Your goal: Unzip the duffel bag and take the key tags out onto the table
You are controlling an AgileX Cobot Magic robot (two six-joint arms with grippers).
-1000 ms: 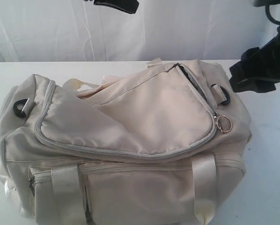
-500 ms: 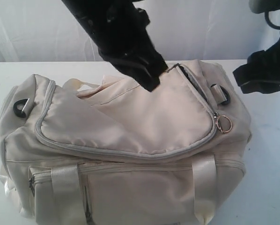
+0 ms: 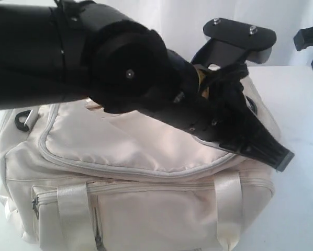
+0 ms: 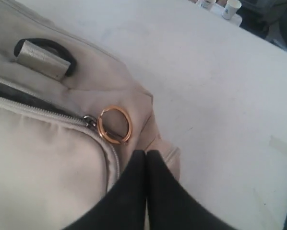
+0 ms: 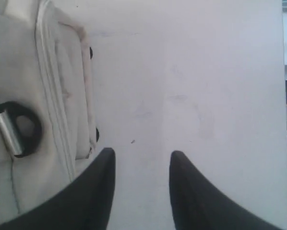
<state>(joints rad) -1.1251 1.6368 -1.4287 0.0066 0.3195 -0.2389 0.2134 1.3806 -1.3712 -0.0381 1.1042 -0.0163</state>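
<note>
The cream duffel bag [image 3: 146,209] lies on the white table [image 3: 303,198]. My left arm reaches across its top, and the left gripper [image 3: 283,158] hangs at the bag's right end. In the left wrist view this gripper [image 4: 147,154] is shut with nothing in it, just short of the gold zipper ring [image 4: 114,124]. Behind the ring the grey zipper shows a dark narrow gap [image 4: 18,93]. My right gripper [image 5: 142,155] stands open over bare table beside the bag's end [image 5: 38,96]; it also sits at the exterior view's top right edge [image 3: 308,41]. No key tags are visible.
A black D-ring with a satin loop [image 4: 42,50] sits on the bag's end near the zipper, also seen as the D-ring [image 5: 26,127]. Paper cups [image 4: 230,8] stand at the table's far edge. White table [image 4: 220,96] stretches beyond the bag.
My left arm has swung in over the bag and down to its right end by the zipper ring. The right gripper has drawn back to the right.
</note>
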